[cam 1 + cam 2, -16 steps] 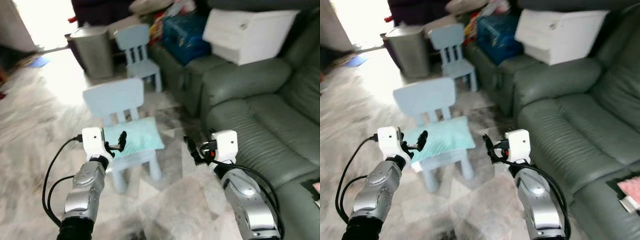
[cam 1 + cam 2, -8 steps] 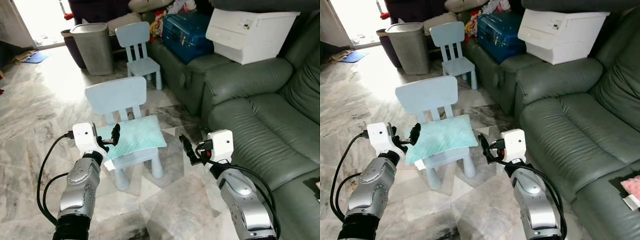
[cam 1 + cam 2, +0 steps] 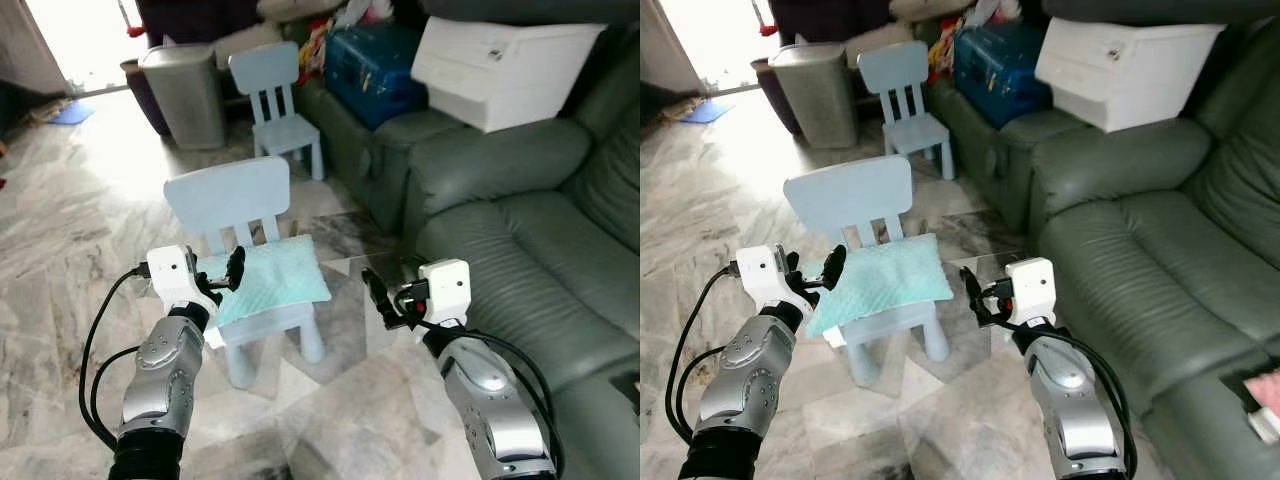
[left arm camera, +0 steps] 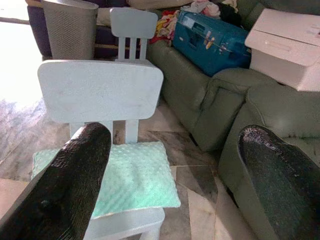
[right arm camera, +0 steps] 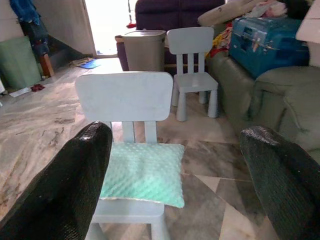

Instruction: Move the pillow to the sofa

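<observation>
Approach step: the pillow (image 3: 878,278) lies on the near chair (image 3: 852,195) seat; both the left gripper (image 3: 236,270) and right gripper (image 3: 971,285), jaws spread, must next close in on it before transfer to the sofa (image 3: 1140,260).

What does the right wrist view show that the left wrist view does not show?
The right wrist view alone shows a green panel by the wall and a blue mat near the bright doorway. The left wrist view shows more of the white box on the green sofa. Both share the mint pillow on the near blue chair, the second blue chair, the grey bin and the blue suitcase.
</observation>
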Available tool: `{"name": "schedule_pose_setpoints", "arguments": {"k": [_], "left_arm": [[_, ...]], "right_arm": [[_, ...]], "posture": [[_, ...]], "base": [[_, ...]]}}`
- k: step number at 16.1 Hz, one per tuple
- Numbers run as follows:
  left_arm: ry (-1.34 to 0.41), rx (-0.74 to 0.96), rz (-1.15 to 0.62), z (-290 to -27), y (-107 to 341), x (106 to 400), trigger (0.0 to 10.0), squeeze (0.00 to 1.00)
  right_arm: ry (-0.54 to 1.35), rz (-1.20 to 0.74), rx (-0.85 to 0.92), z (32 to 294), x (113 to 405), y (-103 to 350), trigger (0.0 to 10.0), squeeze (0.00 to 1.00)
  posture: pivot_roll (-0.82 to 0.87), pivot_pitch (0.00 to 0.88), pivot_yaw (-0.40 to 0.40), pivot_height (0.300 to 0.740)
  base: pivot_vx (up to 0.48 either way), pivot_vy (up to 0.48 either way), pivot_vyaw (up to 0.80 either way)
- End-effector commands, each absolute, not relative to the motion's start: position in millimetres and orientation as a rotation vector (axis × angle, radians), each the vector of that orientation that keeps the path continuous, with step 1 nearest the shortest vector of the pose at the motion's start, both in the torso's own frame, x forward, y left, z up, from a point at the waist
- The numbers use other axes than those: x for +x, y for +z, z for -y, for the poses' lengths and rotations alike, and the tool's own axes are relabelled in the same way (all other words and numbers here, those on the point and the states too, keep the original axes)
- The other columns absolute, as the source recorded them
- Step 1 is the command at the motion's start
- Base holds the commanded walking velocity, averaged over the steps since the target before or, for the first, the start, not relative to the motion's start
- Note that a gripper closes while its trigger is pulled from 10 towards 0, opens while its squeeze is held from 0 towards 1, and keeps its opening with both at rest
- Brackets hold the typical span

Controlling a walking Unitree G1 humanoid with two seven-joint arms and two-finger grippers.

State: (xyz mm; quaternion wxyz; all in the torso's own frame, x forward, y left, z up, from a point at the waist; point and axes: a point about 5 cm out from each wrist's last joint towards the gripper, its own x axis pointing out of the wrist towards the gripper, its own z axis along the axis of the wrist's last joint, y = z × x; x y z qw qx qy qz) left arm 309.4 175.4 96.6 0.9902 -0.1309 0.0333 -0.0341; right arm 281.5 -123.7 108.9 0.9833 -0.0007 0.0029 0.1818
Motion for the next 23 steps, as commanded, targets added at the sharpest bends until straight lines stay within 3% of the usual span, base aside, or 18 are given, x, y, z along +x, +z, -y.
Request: {"name": "schedule_pose_setpoints", "arguments": {"k": [1, 9, 12, 18, 23], "left_arm": [[-0.063, -0.266, -0.054, -179.3, 98.9, 309.1, 10.0, 0.00], [-0.070, -0.276, -0.064, -177.1, 96.3, 308.2, 10.0, 0.00], [-0.054, -0.269, -0.097, -175.9, 91.6, 308.1, 10.0, 0.00], [-0.025, -0.286, -0.121, -178.2, 88.2, 308.8, 10.0, 0.00], [-0.026, -0.273, -0.131, -178.2, 88.2, 309.7, 10.0, 0.00]], "right_arm": [[0.385, 0.005, -0.008, 119.8, 282.0, 110.8, 10.0, 0.00], [0.394, 0.007, -0.013, 119.7, 281.7, 109.4, 10.0, 0.00], [0.395, 0.008, -0.010, 120.0, 282.1, 108.5, 10.0, 0.00], [0.395, 0.005, -0.006, 119.6, 282.2, 107.3, 10.0, 0.00], [0.396, 0.006, -0.006, 120.1, 282.1, 106.8, 10.0, 0.00]], "posture": [[-0.18, 0.000, 0.062, 0.740], [-0.18, 0.000, 0.057, 0.740], [-0.18, 0.000, 0.058, 0.740], [-0.18, 0.000, 0.058, 0.740], [-0.18, 0.000, 0.057, 0.740]], "base": [[0.472, 0.000, 0.00], [0.474, 0.000, 0.00], [0.395, 0.000, 0.60], [0.000, 0.000, 0.20], [0.000, 0.454, 0.00]]}}
